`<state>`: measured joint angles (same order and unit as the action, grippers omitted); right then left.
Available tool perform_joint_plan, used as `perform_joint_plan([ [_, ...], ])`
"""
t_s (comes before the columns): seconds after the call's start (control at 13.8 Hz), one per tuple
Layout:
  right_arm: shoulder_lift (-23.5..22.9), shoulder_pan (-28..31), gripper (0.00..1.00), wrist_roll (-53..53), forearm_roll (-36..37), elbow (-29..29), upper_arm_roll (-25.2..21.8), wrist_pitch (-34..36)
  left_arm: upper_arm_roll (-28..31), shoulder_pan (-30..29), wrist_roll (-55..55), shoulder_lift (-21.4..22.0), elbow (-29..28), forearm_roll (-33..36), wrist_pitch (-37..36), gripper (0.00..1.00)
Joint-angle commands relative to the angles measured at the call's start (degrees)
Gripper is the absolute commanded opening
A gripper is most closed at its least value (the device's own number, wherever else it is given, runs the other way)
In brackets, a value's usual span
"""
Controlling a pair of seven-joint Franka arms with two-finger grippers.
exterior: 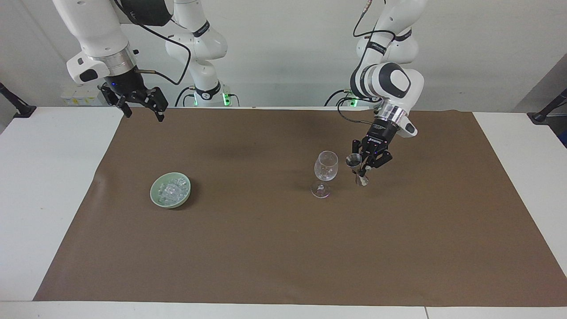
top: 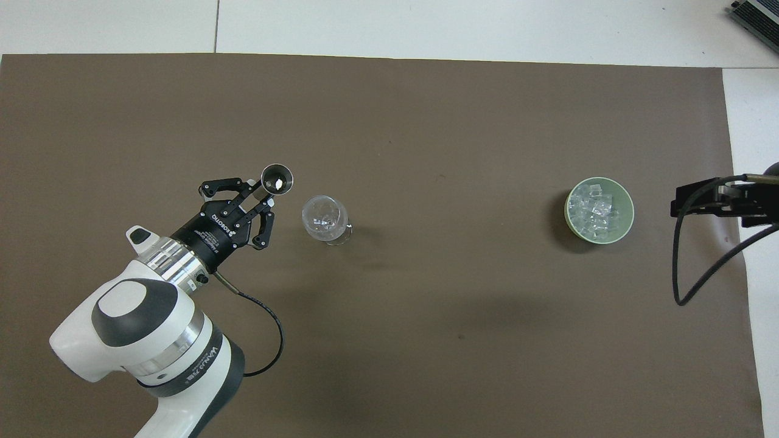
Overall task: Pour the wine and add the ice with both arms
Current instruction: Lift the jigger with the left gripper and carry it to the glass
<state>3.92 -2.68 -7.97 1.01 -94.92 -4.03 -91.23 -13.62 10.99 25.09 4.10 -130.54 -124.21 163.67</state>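
My left gripper is shut on the waist of a small metal jigger and holds it upright above the mat, beside the rim of the empty clear wine glass. In the overhead view the left gripper holds the jigger just short of the glass. The ice, a heap of small clear cubes, lies in a green bowl toward the right arm's end; the ice and bowl also show from overhead. My right gripper waits open, raised over the mat's edge.
A brown mat covers most of the white table. The right arm's black cable hangs near the bowl's end of the table.
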Motion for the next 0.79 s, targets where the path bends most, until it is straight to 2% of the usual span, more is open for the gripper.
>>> perform_joint_plan([
  [0.0,1.1,0.4,1.0,1.7,-0.5,-1.1,0.3,0.3,-0.1,1.2,-2.1,0.8,0.5,-1.1,2.4,0.0],
  [0.72,1.1,0.4,1.0,1.7,-0.5,-1.1,0.3,0.3,-1.1,2.0,-14.6,1.3,0.5,-1.0,4.4,0.0],
])
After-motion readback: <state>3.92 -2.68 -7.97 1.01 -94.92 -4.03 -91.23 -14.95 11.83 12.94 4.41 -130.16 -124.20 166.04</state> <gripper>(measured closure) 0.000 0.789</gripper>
